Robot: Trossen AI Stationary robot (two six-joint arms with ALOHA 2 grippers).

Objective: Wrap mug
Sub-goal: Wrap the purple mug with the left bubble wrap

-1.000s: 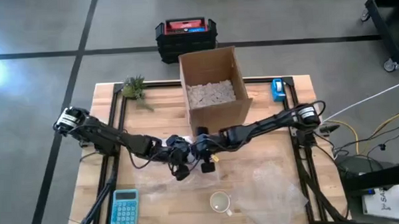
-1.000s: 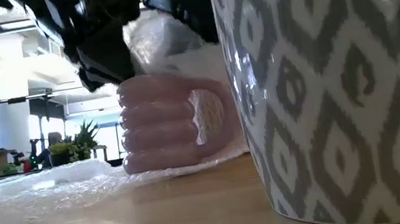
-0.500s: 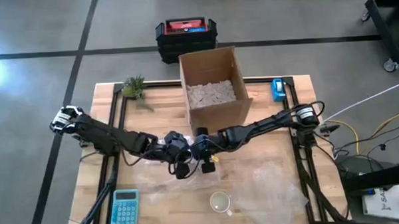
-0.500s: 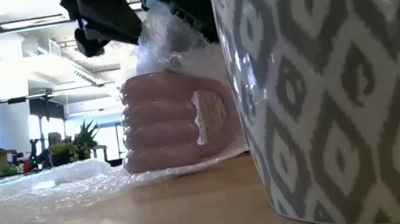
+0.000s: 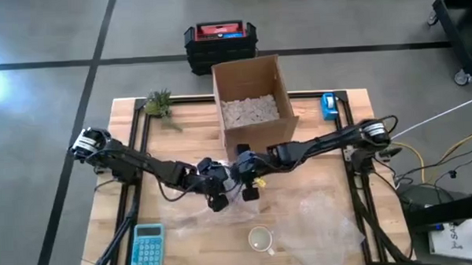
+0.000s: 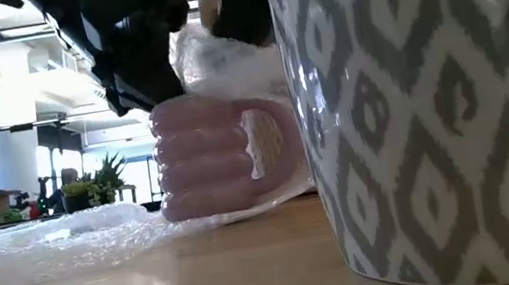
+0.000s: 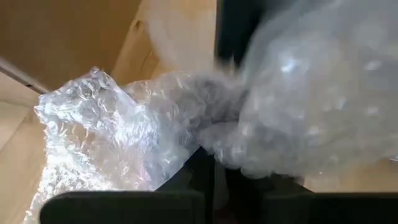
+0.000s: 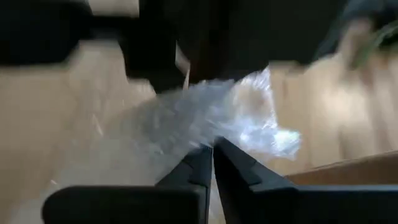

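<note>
High view: left gripper (image 5: 216, 198) and right gripper (image 5: 248, 189) are still over the middle of the table.
Low view: bubble wrap (image 6: 212, 63) still held up; mug not yet wrapped.
Wrist views: both pinch wrap.

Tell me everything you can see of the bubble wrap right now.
The bubble wrap is a clear, crinkled plastic sheet spread over the near part of the wooden table, beside the patterned mug. Toward the table's middle, part of it is bunched and lifted. The left gripper and the right gripper are each shut on a fold of it. In the low view it hangs behind a pink ribbed object.
</note>
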